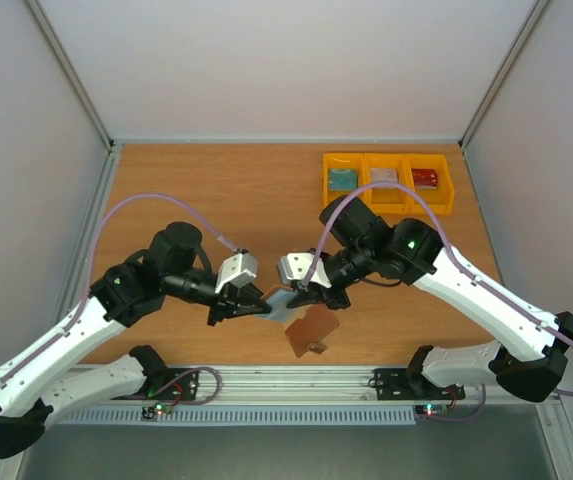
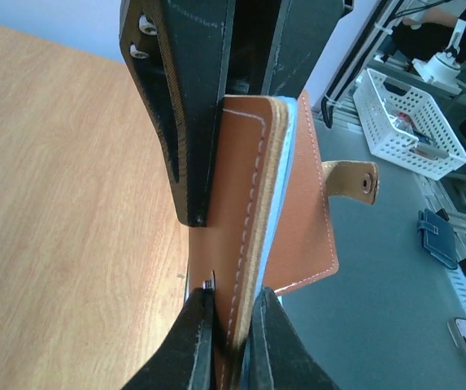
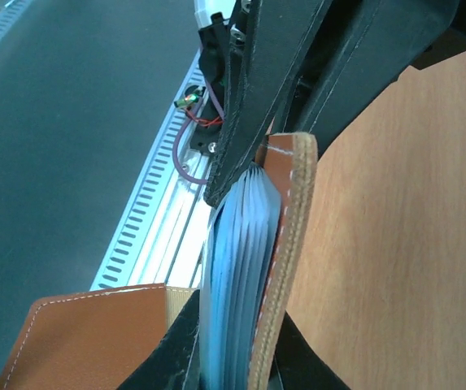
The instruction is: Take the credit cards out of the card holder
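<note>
Plainly, there is one holder (image 1: 311, 328), two claws, and three bins (image 1: 386, 204) with one card apiece: a teal card (image 1: 343, 179), a grey card (image 1: 384, 176) and a red card (image 1: 425, 178). The bins stand in a row on the table (image 1: 216, 190), well beyond the right claw (image 3: 233, 357) and farther yet from the left claw (image 2: 233, 333).

The left claw is pinched narrow on the raised half of the holder, its fingers (image 2: 193, 345) pressing the stitched leather edge from both sides. The right claw is likewise nearly closed, clamping that same half, blue-grey lining (image 3: 237, 268) and leather together, from the opposite end. The two claws meet tip to tip, with the holder between them, lifted off the table. The other flap hangs loose below both claws, and the snap tab (image 2: 350, 179) sticks out from its side. Whether any card sits in the lining's pockets cannot be told.
</note>
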